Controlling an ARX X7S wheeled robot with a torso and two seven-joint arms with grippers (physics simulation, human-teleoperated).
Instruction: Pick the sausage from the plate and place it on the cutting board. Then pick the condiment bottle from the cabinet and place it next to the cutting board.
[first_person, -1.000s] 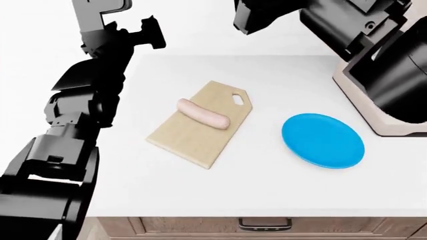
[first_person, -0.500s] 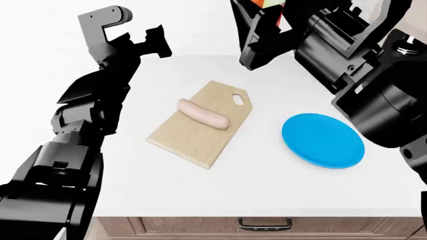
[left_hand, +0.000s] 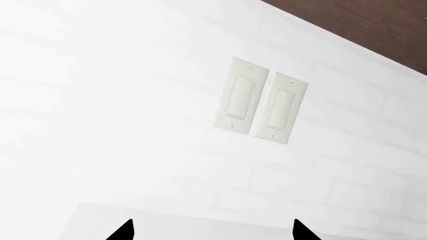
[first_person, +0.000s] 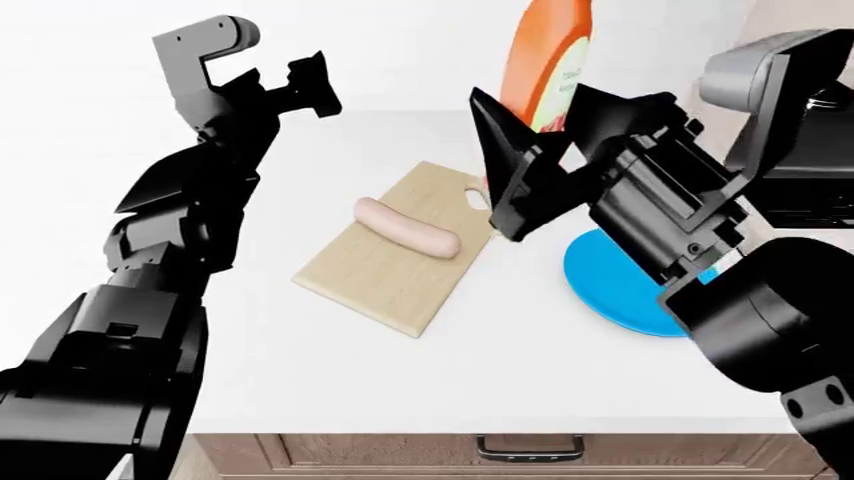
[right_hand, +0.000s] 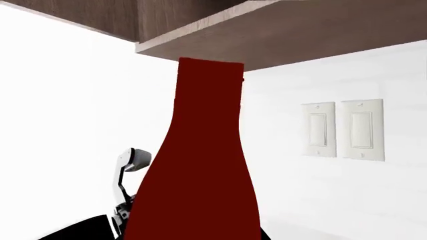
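The pale pink sausage (first_person: 407, 228) lies across the tan cutting board (first_person: 380, 275) on the white counter. The blue plate (first_person: 617, 288) sits right of the board, bare and partly hidden behind my right arm. My right gripper (first_person: 547, 122) is shut on the orange condiment bottle (first_person: 550, 58), held upright in the air above the board's holed end. In the right wrist view the bottle (right_hand: 200, 165) looks dark red and fills the middle. My left gripper (first_person: 312, 85) hovers open over the counter's back left, its fingertips (left_hand: 124, 232) empty and facing the wall.
The counter (first_person: 347, 370) has a drawer handle (first_person: 530, 447) under its front edge. Two wall switch plates (left_hand: 260, 107) are on the white wall behind it. A brown cabinet underside (right_hand: 300, 30) hangs above. A dark appliance (first_person: 814, 180) stands at the counter's right.
My right arm has come down and toward me with the condiment bottle, which now shows partly in the head view. The left arm has barely moved. Sausage, board and plate are unmoved.
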